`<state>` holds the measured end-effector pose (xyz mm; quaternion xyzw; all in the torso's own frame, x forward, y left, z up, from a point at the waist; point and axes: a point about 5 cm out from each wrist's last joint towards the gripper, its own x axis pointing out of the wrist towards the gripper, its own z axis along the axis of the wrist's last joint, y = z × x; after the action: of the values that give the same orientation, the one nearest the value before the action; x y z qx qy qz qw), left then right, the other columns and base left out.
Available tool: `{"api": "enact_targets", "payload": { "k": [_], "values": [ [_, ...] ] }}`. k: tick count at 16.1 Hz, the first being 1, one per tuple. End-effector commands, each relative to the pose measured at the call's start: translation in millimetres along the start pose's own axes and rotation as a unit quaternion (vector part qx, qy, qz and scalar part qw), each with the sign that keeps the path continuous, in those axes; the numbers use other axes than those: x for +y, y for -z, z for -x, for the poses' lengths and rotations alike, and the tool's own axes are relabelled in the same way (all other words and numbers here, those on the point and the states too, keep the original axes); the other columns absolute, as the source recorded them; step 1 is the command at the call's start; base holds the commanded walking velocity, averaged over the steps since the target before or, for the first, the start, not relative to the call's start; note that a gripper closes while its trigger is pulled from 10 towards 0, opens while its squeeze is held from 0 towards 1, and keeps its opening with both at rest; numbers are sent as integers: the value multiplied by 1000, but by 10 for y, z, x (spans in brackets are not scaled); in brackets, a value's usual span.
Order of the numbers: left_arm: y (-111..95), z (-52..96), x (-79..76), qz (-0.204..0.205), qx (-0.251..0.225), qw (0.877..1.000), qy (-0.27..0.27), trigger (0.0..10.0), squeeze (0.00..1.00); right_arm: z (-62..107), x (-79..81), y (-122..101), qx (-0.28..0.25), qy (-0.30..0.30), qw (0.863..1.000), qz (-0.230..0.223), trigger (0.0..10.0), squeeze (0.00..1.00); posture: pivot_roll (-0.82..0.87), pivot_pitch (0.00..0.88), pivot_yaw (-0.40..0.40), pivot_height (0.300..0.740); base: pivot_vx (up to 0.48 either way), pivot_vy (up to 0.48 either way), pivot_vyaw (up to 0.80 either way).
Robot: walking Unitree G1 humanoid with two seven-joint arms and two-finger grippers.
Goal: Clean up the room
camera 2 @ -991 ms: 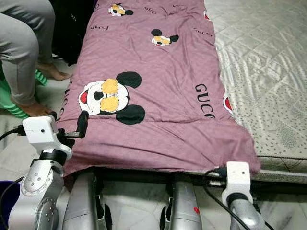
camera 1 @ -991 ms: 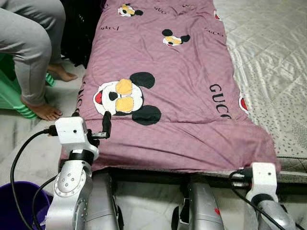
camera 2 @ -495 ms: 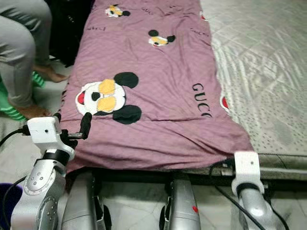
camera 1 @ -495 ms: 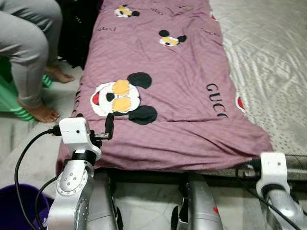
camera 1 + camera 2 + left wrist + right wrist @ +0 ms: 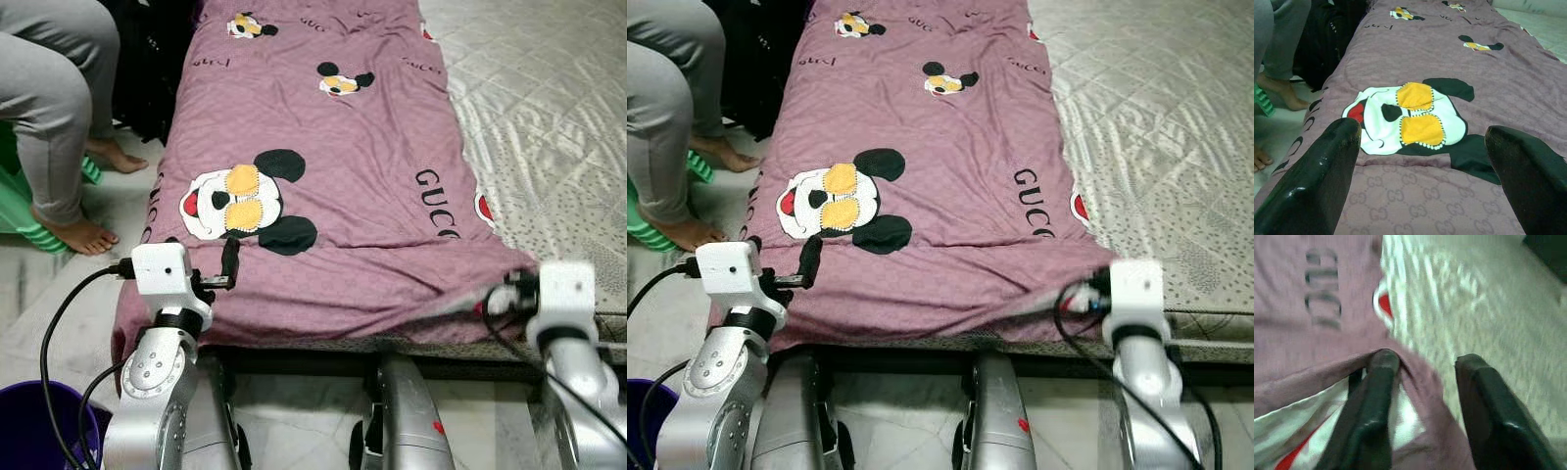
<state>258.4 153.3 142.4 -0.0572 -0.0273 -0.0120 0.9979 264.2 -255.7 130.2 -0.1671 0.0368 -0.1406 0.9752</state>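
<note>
A mauve blanket (image 5: 343, 166) printed with cartoon mouse heads and black lettering lies flat along the left side of a bed. My left gripper (image 5: 224, 271) hovers at its near left edge, and in the left wrist view its fingers (image 5: 1327, 161) stand wide open above the cloth. My right gripper (image 5: 1425, 360) is at the blanket's near right corner (image 5: 495, 269). It is open, with the corner lying between its fingers (image 5: 1374, 396). One finger sits in the fold, where the pale underside shows.
A pale quilted mattress (image 5: 549, 117) takes up the right side. A person (image 5: 49, 88) in grey trousers sits at the left, bare feet (image 5: 83, 233) on the floor beside a green stool (image 5: 15, 201). A black bag (image 5: 147, 59) and a purple bucket (image 5: 29, 426) are on the left.
My right arm has risen and moved in to the blanket's near right corner, whose edge now lifts a little. The left gripper stays at the near left edge. The view has shifted slightly.
</note>
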Motion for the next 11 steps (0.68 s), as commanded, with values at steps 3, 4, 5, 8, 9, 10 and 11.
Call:
{"api": "enact_targets", "payload": {
  "k": [3, 4, 5, 8, 9, 10, 11],
  "values": [
    [16, 7, 21, -3, 4, 1000, -4, 10000, 0, -8, -44, 33, 4, 10, 1000, -8, 10000, 1000, -21, 176, -29, 555, 0, 0, 0],
    [16, 7, 25, -3, 3, 1000, -5, 10000, 0, -2, -18, 40, 3, 0, 1000, -19, 10000, 1000, -22, 177, -28, 555, 0, 0, 0],
    [16, 10, 24, -3, 3, 1000, -6, 10000, 0, 11, 77, -30, -18, -26, 998, -57, 10000, 1000, -25, 179, -27, 555, 0, 0, 0],
    [18, 6, 16, -3, 4, 1000, -4, 10000, 0, -2, 186, -202, -58, -55, 994, -79, 10000, 1000, -28, 177, -22, 555, 0, 0, 0],
    [18, 1, 17, -3, 4, 1000, -4, 10000, 0, -12, 182, -228, -64, -54, 994, -73, 10000, 1000, -27, 176, -21, 555, 0, 0, 0],
    [10, -8, 20, -4, 3, 1000, -4, 10000, 0, -42, 183, -265, -72, -59, 992, -86, 10000, 1000, -28, 177, -20, 555, 0, 0, 0],
    [11, -9, 19, -4, 2, 1000, -4, 10000, 0, -48, 216, -264, -71, -75, 990, -95, 10000, 1000, -29, 176, -22, 555, 0, 0, 0]
  ]
}}
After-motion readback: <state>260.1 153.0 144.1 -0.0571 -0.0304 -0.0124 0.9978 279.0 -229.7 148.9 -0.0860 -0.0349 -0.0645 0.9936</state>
